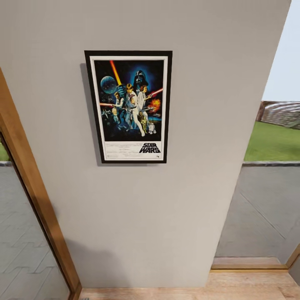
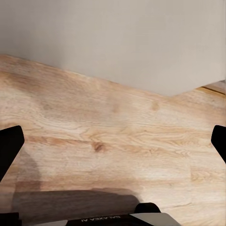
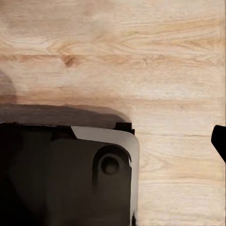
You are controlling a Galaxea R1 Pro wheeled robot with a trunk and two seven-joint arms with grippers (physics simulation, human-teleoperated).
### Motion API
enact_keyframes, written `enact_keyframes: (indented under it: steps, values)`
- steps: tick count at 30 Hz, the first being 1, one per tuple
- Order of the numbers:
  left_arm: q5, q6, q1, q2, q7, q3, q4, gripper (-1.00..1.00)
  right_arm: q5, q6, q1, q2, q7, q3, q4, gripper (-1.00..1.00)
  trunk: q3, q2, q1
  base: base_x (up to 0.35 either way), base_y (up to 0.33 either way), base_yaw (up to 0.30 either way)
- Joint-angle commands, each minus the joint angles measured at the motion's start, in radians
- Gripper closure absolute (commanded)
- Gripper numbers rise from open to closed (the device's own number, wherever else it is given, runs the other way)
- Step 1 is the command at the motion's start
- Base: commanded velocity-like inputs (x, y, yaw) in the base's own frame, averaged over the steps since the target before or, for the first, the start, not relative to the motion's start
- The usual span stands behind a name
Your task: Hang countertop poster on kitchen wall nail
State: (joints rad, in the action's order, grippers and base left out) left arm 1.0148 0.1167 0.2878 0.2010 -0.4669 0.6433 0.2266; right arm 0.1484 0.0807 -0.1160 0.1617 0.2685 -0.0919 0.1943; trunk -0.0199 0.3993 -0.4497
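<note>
The poster point(image 1: 128, 106) hangs flat on the pale grey wall point(image 1: 146, 216), upright, in the upper middle of the head view. Its thin black frame and white border enclose dark blue artwork, with the "STAR WARS" title at the bottom right. A soft shadow runs along its left side and under its lower edge. No claw touches it. The nail that carries it cannot be seen, since the poster covers that spot.

A wooden door frame point(image 1: 35, 196) slants down the left of the wall, with grey paving behind it. To the right of the wall is an opening to the outside, showing green grass point(image 1: 273, 143) and more grey paving. A wood floor point(image 1: 233, 287) meets the foot of the wall.

In the left wrist view the left claw point(image 2: 115, 146) points down at the wood floor and the base of the grey wall. Its two dark fingertips point(image 2: 9, 148) sit at opposite edges of the picture, spread wide apart with nothing between them.

In the right wrist view the right claw looks down at the wood floor beside a dark part of the robot's base point(image 3: 66, 174). One dark fingertip point(image 3: 220, 141) shows at the edge; the other is out of sight, so its state cannot be told.
</note>
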Motion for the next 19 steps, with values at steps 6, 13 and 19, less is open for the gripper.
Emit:
enact_keyframes:
  steps: [6, 13, 19]
  values:
    - [0.007, 0.005, 0.001, 0.0, -0.001, 0.009, -0.002, -1.0, 0.011, 0.004, -0.001, 0.001, -0.015, -0.01, -0.115, -1.0, 0.0, 0.001, 0.0, 0.0, 0.0, 0.0]
    - [0.007, 0.005, 0.001, 0.0, 0.0, 0.009, -0.003, -1.0, 0.012, 0.005, -0.001, 0.001, -0.018, -0.01, -0.143, -1.0, 0.0, 0.001, 0.0, 0.0, 0.0, 0.0]
    - [0.007, 0.005, 0.001, 0.0, 0.0, 0.009, -0.003, -1.0, 0.013, 0.005, -0.001, 0.001, -0.018, -0.01, -0.147, -1.0, 0.0, 0.001, 0.0, 0.0, 0.0, 0.0]
